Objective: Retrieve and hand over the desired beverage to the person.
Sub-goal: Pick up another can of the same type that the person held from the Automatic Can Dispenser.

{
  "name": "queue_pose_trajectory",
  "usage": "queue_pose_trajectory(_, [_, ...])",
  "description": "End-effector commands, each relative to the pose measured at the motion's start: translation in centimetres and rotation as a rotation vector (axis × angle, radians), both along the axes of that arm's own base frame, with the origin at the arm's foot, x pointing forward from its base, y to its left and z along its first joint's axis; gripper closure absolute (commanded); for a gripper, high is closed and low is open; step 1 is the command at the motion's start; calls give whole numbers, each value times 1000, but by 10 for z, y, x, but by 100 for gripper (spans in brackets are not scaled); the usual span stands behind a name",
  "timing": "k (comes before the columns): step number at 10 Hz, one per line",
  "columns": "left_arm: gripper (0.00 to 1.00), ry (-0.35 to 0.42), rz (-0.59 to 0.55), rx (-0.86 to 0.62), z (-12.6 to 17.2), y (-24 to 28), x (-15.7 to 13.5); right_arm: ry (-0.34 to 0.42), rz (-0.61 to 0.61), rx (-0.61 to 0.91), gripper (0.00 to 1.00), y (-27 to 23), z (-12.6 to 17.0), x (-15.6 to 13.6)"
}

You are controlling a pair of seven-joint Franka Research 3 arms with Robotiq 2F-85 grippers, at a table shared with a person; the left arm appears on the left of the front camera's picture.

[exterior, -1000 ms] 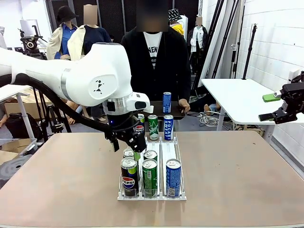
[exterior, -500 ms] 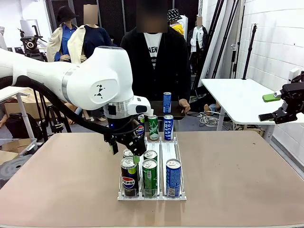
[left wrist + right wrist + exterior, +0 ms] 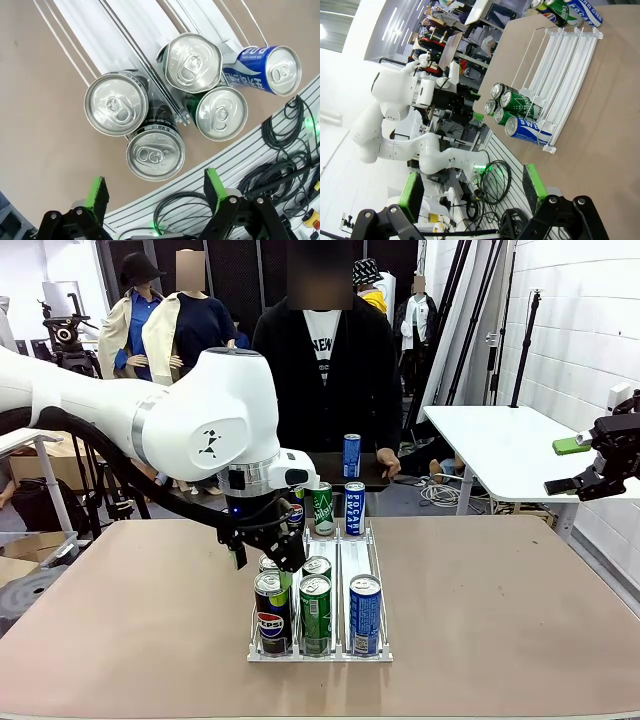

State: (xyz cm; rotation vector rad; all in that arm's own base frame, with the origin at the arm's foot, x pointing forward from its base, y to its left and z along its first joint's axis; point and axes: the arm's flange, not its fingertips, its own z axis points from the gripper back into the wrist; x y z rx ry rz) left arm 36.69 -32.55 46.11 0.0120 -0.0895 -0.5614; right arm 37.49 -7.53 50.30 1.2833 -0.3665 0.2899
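Observation:
A white wire rack (image 3: 345, 652) on the table holds Pepsi, green and blue Pocari cans in three lanes. In front stand a Pepsi can (image 3: 271, 612), a green can (image 3: 315, 613) and a Pocari can (image 3: 365, 613). My left gripper (image 3: 264, 546) hangs open just above the left lane, over the front Pepsi can. From the left wrist I look down on the can tops, the front Pepsi can (image 3: 155, 154) between and beyond my open left gripper (image 3: 155, 190). The right gripper (image 3: 598, 468) is open, far right and off the table. The person (image 3: 325, 350) stands across the table.
Three more cans (image 3: 322, 508) stand at the rack's far end. One blue can (image 3: 351, 455) sits on a black tray by the person's hand (image 3: 388, 462). A white side table (image 3: 500, 445) is at the right. Bare tabletop (image 3: 500, 600) lies on both sides of the rack.
The left arm has shifted slightly, bringing its open gripper a little lower and nearer over the left lane's cans. The right arm and the person have not moved.

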Motion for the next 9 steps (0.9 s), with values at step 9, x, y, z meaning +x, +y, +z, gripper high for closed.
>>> queue_pose_trajectory(9, [0,-21,35,-23,-27,3,10,-2,6,3,0,1,-2,-5])
